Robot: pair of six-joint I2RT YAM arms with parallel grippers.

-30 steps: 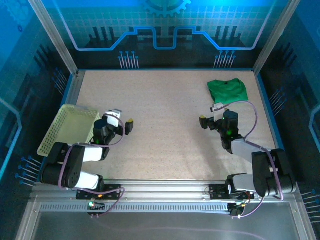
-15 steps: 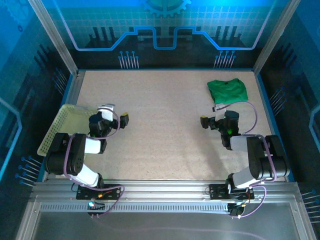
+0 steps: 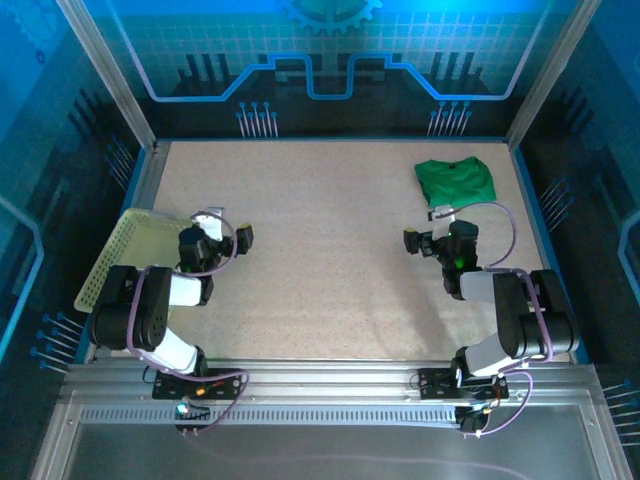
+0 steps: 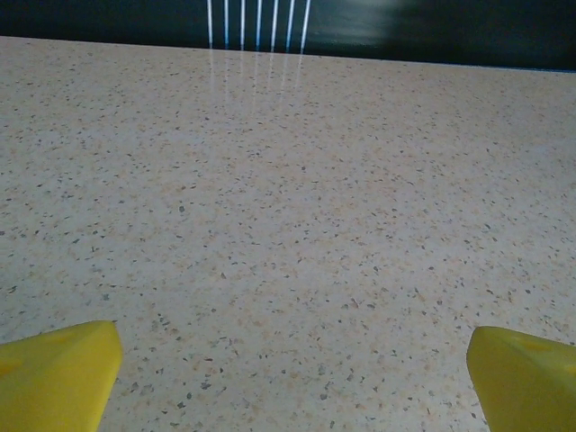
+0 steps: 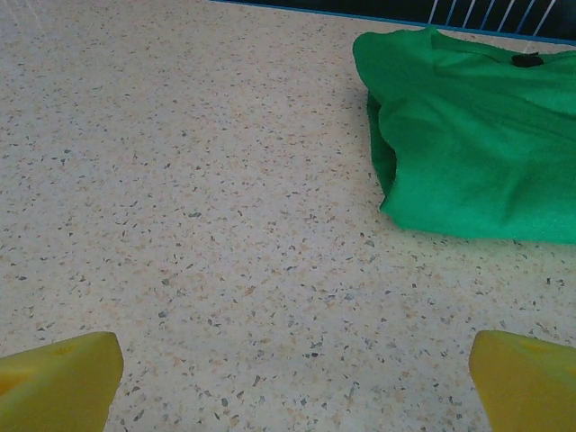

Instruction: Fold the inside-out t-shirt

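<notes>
The green t-shirt (image 3: 455,180) is seen bunched at the far right of the surface (image 3: 330,280). The right claw (image 3: 424,227) is spread wide near it, the left claw (image 3: 227,224) likewise beside the basket (image 3: 130,250).

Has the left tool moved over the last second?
Yes. The left tool shifted left and slightly farther from the bases, closing on the right edge of the basket.

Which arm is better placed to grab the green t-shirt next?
Right. The right fingers, open, face the t-shirt just beyond them; the left fingers sit across the table beside the basket.
</notes>
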